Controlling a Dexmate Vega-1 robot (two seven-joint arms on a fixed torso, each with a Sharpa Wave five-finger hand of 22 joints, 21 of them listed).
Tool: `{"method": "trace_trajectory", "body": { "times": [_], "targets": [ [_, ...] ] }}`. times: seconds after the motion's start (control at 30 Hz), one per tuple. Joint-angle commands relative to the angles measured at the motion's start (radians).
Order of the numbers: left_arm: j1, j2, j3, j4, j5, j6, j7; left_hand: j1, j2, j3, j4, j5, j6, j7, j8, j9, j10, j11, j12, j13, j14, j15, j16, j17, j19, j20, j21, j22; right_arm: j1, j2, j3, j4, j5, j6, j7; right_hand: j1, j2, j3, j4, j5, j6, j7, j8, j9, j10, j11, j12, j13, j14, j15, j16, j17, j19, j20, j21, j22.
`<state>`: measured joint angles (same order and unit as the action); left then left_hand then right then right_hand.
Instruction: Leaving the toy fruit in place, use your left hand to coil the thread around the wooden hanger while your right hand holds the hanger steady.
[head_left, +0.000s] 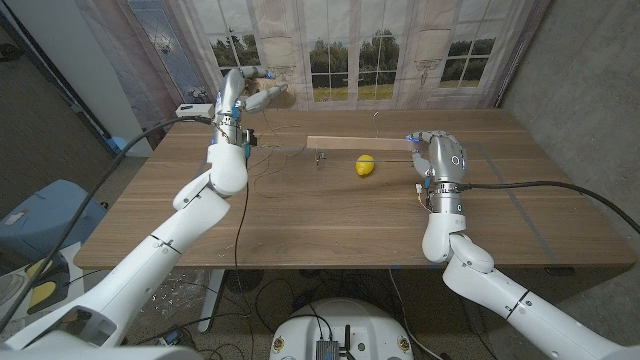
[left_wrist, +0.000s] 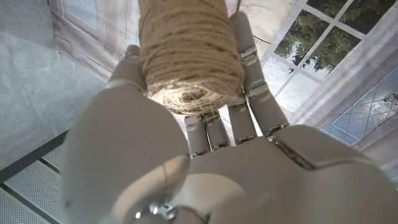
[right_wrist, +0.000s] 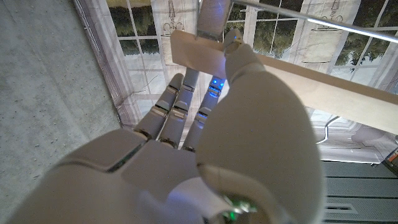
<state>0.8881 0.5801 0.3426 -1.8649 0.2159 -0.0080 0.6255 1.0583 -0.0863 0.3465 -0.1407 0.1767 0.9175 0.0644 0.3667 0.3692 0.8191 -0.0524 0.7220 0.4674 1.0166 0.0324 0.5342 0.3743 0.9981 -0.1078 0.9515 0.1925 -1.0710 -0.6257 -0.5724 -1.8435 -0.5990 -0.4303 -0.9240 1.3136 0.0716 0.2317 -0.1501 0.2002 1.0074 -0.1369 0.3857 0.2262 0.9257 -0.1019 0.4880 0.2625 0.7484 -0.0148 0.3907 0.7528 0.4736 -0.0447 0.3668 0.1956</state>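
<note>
While thread spool (left_wrist: 189, 59) sits gripped in left hand (head_left: 243, 97), raised at table's 10 o'clock, wooden hanger (head_left: 360, 144) lies w/ long axis 9-to-3 across far-centre. Right hand (head_left: 437, 160) clasps its 3 o'clock end, fingers closed round bar. Thin thread (head_left: 280, 148) seems to run spool to hanger's 9 o'clock end. Toy fruit (head_left: 365, 165) just at 6 of bar, tight. Open room beyond left end.
</note>
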Motion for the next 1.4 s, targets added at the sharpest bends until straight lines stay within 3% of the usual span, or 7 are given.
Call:
{"method": "trace_trajectory", "body": {
  "times": [0.03, 0.53, 1.4],
  "targets": [
    [-0.079, -0.046, 0.034, 0.054, -0.072, -0.099, -0.060, 0.229, 0.239, 0.014, -0.001, 0.001, -0.005, -0.002, 0.001, 0.010, 0.003, -0.006, 0.046, 0.193, 0.200, -0.250, -0.011, 0.257, -0.012, -0.068, 0.009, 0.001, 0.033, 0.024, -0.029, 0.039, -0.028, 0.009, 0.019, 0.052, 0.065, 0.002, 0.002, 0.003, 0.035, 0.030, 0.005, 0.000, 0.078, -0.024, 0.166, 0.123, 0.077, -0.224, -0.006, 0.006, -0.003, -0.006, 0.009, 0.000],
    [-0.127, -0.063, 0.057, 0.051, -0.072, -0.142, -0.109, 0.221, 0.238, 0.028, -0.001, 0.000, -0.006, 0.000, 0.000, 0.024, 0.005, -0.012, 0.047, 0.192, 0.206, -0.251, -0.031, 0.250, -0.016, -0.070, 0.019, -0.003, 0.112, 0.075, -0.083, 0.138, -0.030, 0.006, 0.040, 0.053, 0.065, 0.001, 0.001, 0.004, 0.035, 0.031, 0.006, 0.000, 0.080, -0.023, 0.167, 0.120, 0.080, -0.223, -0.014, 0.010, -0.004, -0.002, 0.012, 0.000],
    [-0.244, -0.174, 0.137, 0.227, -0.161, -0.307, -0.210, 0.202, 0.233, 0.057, -0.002, 0.000, -0.005, 0.000, -0.014, 0.035, 0.001, -0.014, 0.045, 0.188, 0.219, -0.252, -0.086, 0.210, -0.026, -0.068, 0.036, -0.008, 0.198, 0.138, -0.160, 0.190, -0.044, 0.020, 0.043, 0.054, 0.065, -0.002, 0.001, 0.003, 0.036, 0.033, 0.007, -0.001, 0.081, -0.020, 0.169, 0.118, 0.086, -0.223, -0.024, 0.020, -0.004, 0.001, 0.016, 0.000]
  ]
}}
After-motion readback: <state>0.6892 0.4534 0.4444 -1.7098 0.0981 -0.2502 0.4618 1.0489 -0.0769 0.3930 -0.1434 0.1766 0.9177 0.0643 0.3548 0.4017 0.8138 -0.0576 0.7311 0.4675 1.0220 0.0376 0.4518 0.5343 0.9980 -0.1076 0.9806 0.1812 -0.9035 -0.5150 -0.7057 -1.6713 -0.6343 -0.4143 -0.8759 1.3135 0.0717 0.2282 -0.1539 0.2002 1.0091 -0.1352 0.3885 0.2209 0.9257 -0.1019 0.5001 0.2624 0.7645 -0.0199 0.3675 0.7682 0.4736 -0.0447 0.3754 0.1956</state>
